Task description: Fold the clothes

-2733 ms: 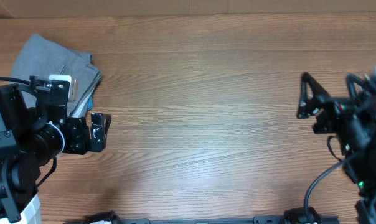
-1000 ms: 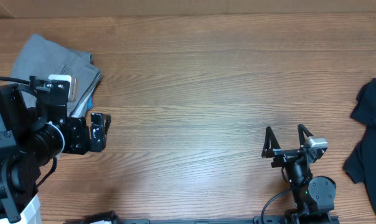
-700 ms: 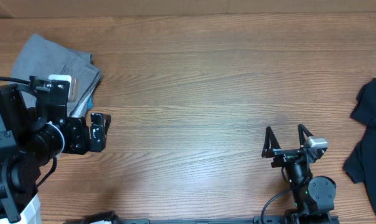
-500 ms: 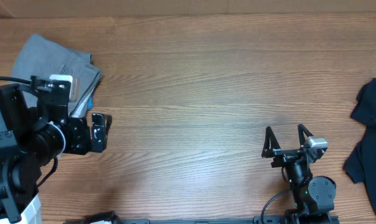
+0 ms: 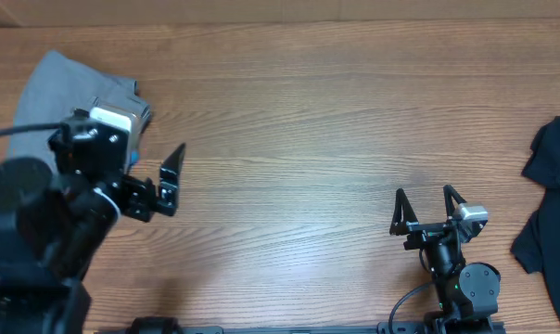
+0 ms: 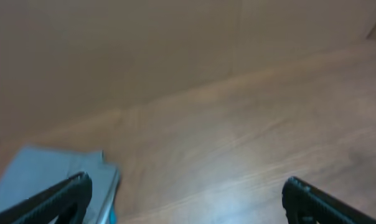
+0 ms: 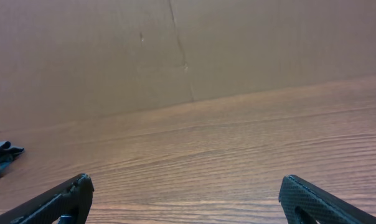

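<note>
Clothes are found at opposite ends of the desk point(image 5: 308, 139). The grey shorts point(image 5: 62, 88) are laid in a folded heap at the far left corner, their near part hidden under the left arm. The black garment point(image 5: 551, 199) is left loosely crumpled at the right edge and is cut off by the frame. The two are kept well apart by a wide stretch of bare wood.

The left tool point(image 5: 159, 186) is held released, its fingers spread wide with nothing between them, just to the right of the grey shorts. In the left wrist view, which is blurred, both fingertips are seen far apart, the left one over the grey shorts and the right one over the wood. The grey shorts point(image 6: 48, 177) are seen lying flat at the lower left, and a thin strip of light-blue fabric point(image 6: 113, 214) is shown at their edge.

The right tool point(image 5: 426, 211) is likewise released and empty. It is pointed toward the far side from near the front edge, left of the black garment. In the right wrist view a brown board point(image 7: 175, 50) is seen standing behind the desk.
</note>
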Motion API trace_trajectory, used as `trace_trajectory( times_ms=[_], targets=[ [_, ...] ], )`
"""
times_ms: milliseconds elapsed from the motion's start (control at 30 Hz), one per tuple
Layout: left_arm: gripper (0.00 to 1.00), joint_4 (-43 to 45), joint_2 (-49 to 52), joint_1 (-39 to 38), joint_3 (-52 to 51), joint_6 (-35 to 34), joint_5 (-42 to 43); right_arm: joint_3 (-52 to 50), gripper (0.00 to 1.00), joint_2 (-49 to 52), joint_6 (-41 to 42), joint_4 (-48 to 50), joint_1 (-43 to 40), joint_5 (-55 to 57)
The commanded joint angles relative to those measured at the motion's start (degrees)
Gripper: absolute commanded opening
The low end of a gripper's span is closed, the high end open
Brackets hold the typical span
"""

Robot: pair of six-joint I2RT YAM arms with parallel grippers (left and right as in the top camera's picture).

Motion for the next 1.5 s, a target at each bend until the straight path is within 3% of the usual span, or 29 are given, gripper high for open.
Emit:
trace_trajectory(
  times_ms=[0, 167, 533, 867, 1233, 1467],
  targets=[
    [1.0, 7.32, -5.16, -1.92, -9.51, -1.03, -1.31, -0.61, 1.0, -0.68, 0.33, 0.52, -0.13, -0.33],
    [1.0, 18.03, -15.58, -2.36, -24.3, -1.03, -2.75, -0.61, 1.0, -0.68, 0.33, 0.52, -0.13, -0.31],
    [1.0, 25.07, -37.42, -2.32, -48.96, -1.81, -3.56, -0.61, 1.0, -0.68, 0.33, 0.52, -0.13, -0.31],
    [1.0, 31.34, -49.18, -2.32, -64.61, -5.55, -3.52, -0.61, 1.0, -0.68, 0.33, 0.52, -0.13, -0.31],
    [1.0, 34.73, -49.55, -2.32, -75.6, -5.53, -3.65, -0.61, 1.0, -0.68, 0.33, 0.52, -0.13, -0.31],
    [1.0, 35.58, -48.83, -2.32, -75.91, -5.49, -4.04, -0.61, 1.0, -0.68, 0.33, 0.52, -0.13, -0.31]
  ],
)
